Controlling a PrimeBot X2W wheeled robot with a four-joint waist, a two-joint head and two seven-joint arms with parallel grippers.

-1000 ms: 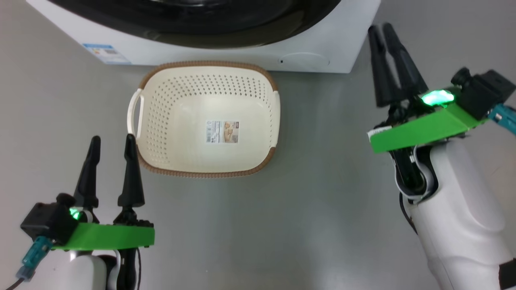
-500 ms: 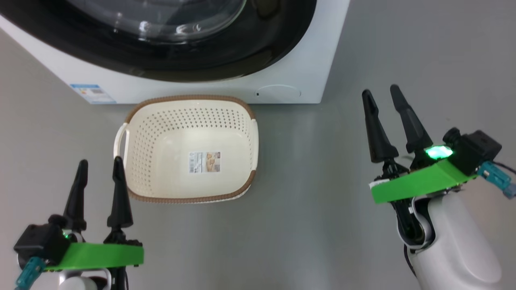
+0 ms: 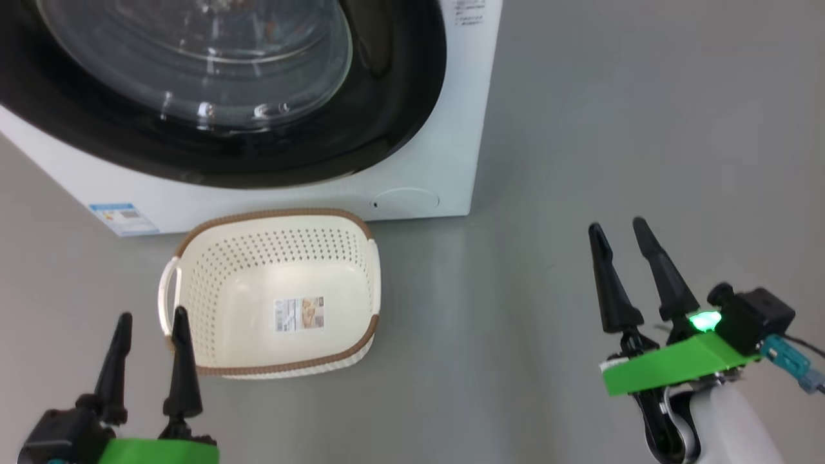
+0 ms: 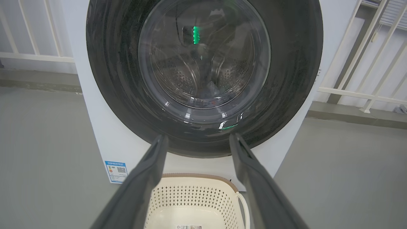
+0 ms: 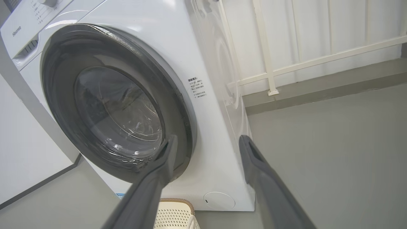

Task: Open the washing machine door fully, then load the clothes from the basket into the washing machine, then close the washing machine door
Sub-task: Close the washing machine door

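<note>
The washing machine stands white at the top left. Its glossy black washing machine door lies shut against the front, glass bowl in the middle. Through that glass the steel drum shows, with a pale patch low inside; I cannot tell whether that patch is the clothes. The cream basket sits on the floor before the machine with nothing in it but its label. My left gripper is open just left of the basket's near corner. My right gripper is open over bare floor, right of the machine.
Grey floor spreads to the right of the machine. A white railing runs along the wall behind it, and a white panel stands at its other side. A blue sticker and a round filter cap mark the machine's lower front.
The head camera has tilted up, so more of the door shows. My right gripper's fingers have spread from partly open to fully open, and it has drawn back from the machine's corner.
</note>
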